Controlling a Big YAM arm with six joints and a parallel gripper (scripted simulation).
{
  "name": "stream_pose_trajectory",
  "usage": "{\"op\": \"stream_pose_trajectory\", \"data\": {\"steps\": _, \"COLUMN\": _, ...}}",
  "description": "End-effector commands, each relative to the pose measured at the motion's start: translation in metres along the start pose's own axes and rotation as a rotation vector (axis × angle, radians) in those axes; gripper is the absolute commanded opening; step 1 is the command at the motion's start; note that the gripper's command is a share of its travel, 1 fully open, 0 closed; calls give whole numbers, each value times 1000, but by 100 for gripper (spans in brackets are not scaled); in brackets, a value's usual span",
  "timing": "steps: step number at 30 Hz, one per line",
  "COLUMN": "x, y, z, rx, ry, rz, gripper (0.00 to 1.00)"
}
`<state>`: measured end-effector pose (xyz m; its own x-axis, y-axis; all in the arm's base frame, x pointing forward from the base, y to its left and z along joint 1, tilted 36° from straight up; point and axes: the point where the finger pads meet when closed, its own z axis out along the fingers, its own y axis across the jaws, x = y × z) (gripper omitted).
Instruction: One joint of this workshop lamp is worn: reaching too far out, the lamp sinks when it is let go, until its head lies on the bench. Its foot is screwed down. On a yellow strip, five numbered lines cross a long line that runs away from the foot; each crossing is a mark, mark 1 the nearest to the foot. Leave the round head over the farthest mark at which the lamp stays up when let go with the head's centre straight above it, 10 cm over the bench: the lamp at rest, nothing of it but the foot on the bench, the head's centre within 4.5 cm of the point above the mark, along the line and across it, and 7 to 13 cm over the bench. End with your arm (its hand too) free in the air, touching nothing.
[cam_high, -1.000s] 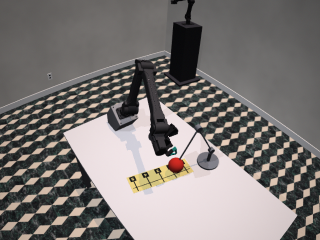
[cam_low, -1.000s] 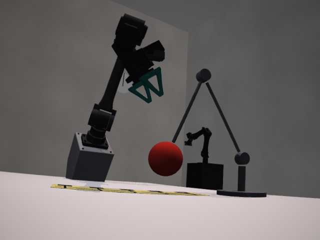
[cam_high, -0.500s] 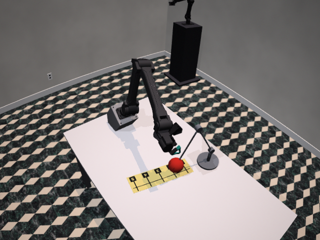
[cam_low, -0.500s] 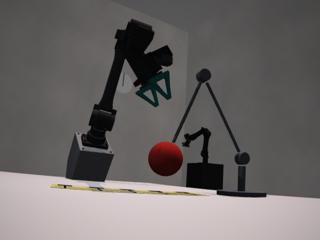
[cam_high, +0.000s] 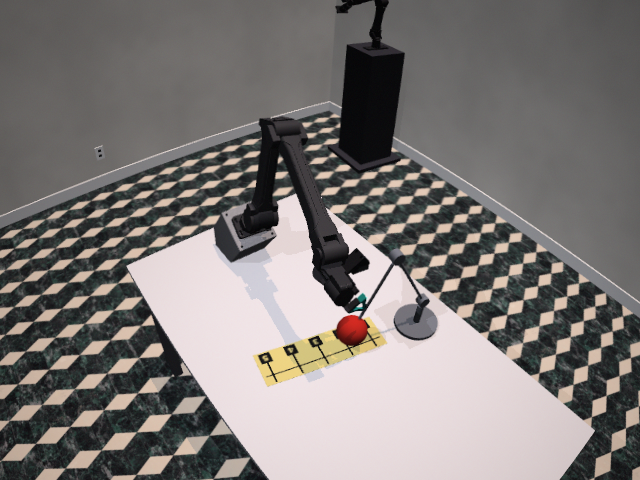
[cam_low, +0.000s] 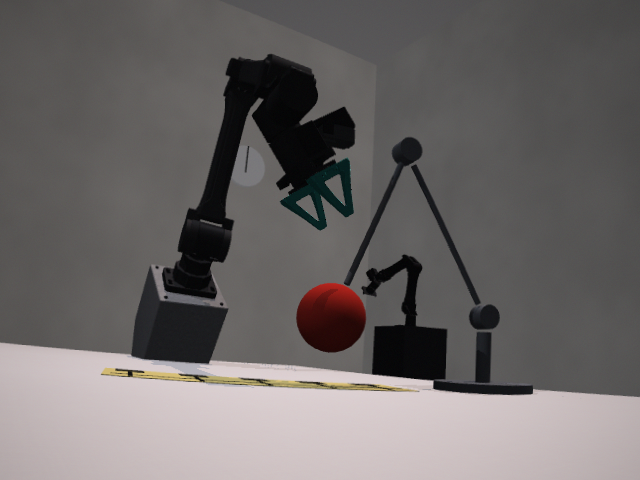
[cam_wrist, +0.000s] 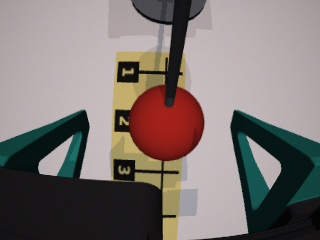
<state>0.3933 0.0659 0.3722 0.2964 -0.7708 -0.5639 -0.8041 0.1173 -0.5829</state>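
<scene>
The lamp's round red head (cam_high: 352, 329) hangs above the yellow strip (cam_high: 315, 356), clear of the bench in the side view (cam_low: 330, 316). In the wrist view the head (cam_wrist: 166, 123) covers the crossing beside number 2, with 1 and 3 showing on either side of it. The lamp's grey foot (cam_high: 415, 321) stands past the strip's near end, with its two rods folded up to an elbow (cam_low: 406, 150). My gripper (cam_low: 324, 198) is open and empty, above the head and apart from it. Its teal fingers stand wide on both sides of the head in the wrist view (cam_wrist: 160, 154).
My arm's grey base (cam_high: 241, 235) stands at the back of the white bench. A black pedestal (cam_high: 369, 105) with another small arm stands on the floor beyond the bench.
</scene>
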Motion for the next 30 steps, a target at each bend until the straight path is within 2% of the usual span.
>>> {"op": "stream_pose_trajectory", "data": {"steps": 1, "x": -4, "y": -6, "z": 10, "rx": 7, "ry": -9, "rz": 11, "gripper": 100}}
{"op": "stream_pose_trajectory", "data": {"steps": 22, "x": -6, "y": -3, "z": 52, "rx": 14, "ry": 3, "rz": 2, "gripper": 100}}
{"op": "stream_pose_trajectory", "data": {"steps": 30, "x": -6, "y": -7, "z": 57, "rx": 14, "ry": -2, "rz": 17, "gripper": 100}}
